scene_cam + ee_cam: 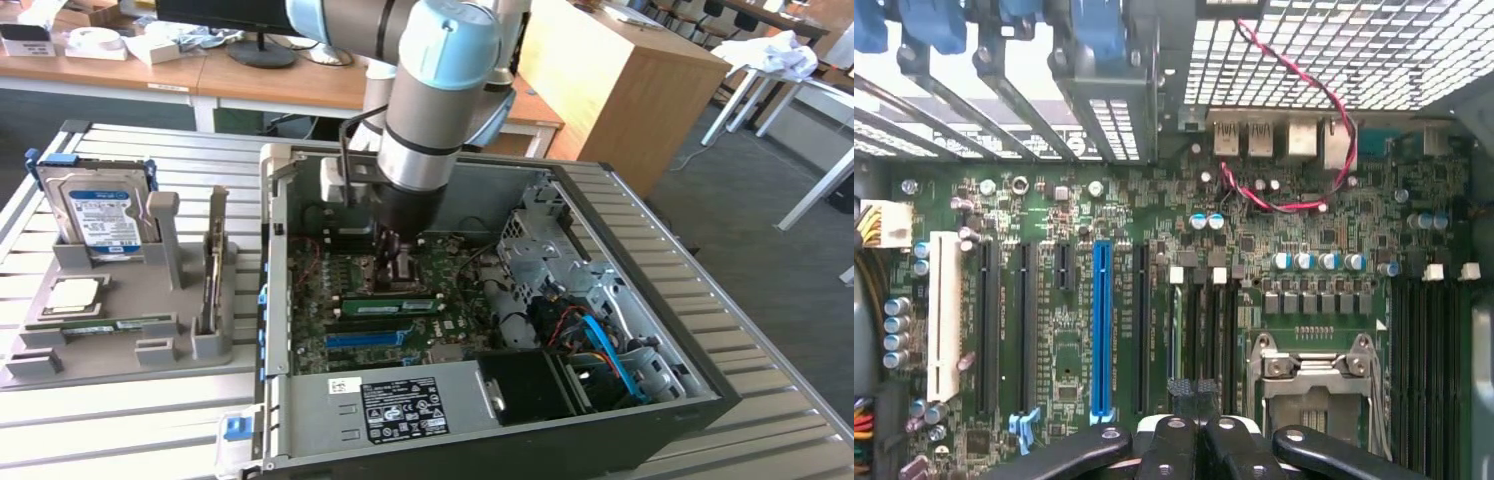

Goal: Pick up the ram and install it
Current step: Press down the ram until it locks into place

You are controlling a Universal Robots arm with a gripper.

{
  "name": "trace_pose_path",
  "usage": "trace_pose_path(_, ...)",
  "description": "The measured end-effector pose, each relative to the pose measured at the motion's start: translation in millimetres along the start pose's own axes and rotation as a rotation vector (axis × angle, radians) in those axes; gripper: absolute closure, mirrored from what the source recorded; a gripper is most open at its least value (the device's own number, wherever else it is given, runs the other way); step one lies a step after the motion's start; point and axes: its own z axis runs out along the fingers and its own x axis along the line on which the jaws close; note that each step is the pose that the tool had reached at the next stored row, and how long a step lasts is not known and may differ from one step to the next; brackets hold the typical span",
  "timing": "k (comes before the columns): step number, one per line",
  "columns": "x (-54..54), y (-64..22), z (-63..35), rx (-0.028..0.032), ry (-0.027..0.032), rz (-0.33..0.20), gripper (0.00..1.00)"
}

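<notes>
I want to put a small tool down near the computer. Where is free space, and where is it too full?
Free: the slatted table in front of the grey holder tray, and its strip behind the hard drive. Crowded: the open computer case, where the arm reaches in over the motherboard.

Arm (430,120) hides claw tips; ram (390,305) chips too small.
</notes>
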Motion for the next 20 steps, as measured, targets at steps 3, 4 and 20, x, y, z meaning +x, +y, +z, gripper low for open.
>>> trace_pose_path(3,0.1,0.7,0.0,0.0,0.0001,0.0,0.9)
trace_pose_path(4,0.2,2.1,0.0,-0.0001,0.0001,0.0,0.9)
trace_pose_path(20,0.2,7.6,2.3,0.0,0.0001,0.0,0.9)
